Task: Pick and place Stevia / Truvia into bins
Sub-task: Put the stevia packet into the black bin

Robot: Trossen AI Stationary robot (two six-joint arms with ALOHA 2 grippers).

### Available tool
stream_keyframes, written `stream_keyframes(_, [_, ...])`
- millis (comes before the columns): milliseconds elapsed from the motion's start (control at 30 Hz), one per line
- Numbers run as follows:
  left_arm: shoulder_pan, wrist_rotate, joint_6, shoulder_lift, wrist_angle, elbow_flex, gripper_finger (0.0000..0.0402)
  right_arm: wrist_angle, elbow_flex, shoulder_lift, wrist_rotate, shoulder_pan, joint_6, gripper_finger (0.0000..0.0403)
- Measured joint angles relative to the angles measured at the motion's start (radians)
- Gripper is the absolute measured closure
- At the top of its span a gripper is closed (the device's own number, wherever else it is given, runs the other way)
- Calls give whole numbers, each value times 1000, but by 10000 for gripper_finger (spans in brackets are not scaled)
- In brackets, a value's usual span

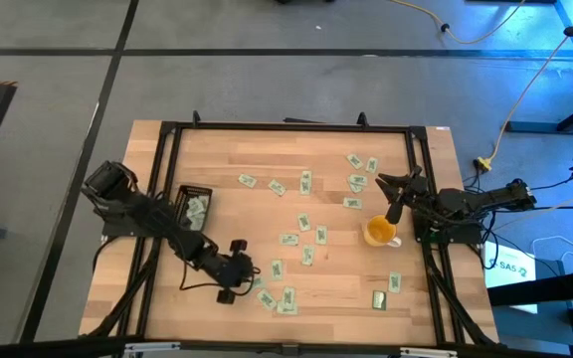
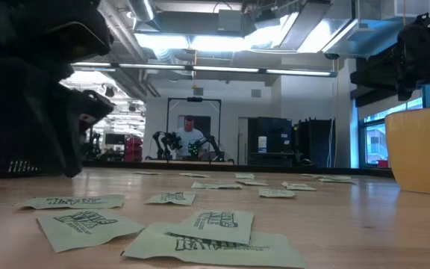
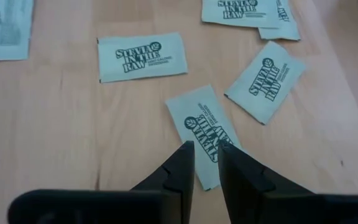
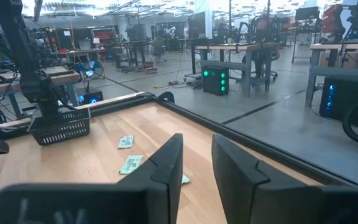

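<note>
Many pale green Stevia sachets lie flat and scattered over the wooden table point(image 1: 336, 278). My left gripper point(image 1: 248, 287) reaches toward the near edge and slants down over one sachet point(image 3: 197, 121), its fingers a narrow gap apart point(image 3: 205, 149), the tips just above the sachet's near end. More sachets point(image 3: 142, 56) lie around it. The black bin point(image 1: 182, 191) stands at the left and holds a few sachets point(image 1: 197, 209). My right gripper point(image 1: 384, 181) waits open at the right edge, level, with nothing between its fingers point(image 4: 196, 146).
A yellow cup point(image 1: 380, 231) stands on the table near my right arm. The black bin also shows as a mesh basket point(image 4: 59, 127) across the table. A dark frame point(image 1: 286, 127) borders the tabletop. A person point(image 2: 191, 134) sits far behind the table.
</note>
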Motion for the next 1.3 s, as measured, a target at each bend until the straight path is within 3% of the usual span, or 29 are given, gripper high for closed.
stream_keyframes(233, [-39,-84,26,0,32,0,338,0,0,0,0,0,1,313])
stream_keyframes(467, [-39,-72,30,18,44,0,336,0,0,0,0,0,1,313])
stream_keyframes(700, [-38,-46,19,125,94,20,335,0,0,0,0,0,1,313])
stream_keyframes(1000, [-38,-47,-9,185,92,54,369,0,0,0,0,0,1,313])
stream_keyframes(1300, [-34,-41,-9,126,62,45,395,0,0,0,0,0,-1,313])
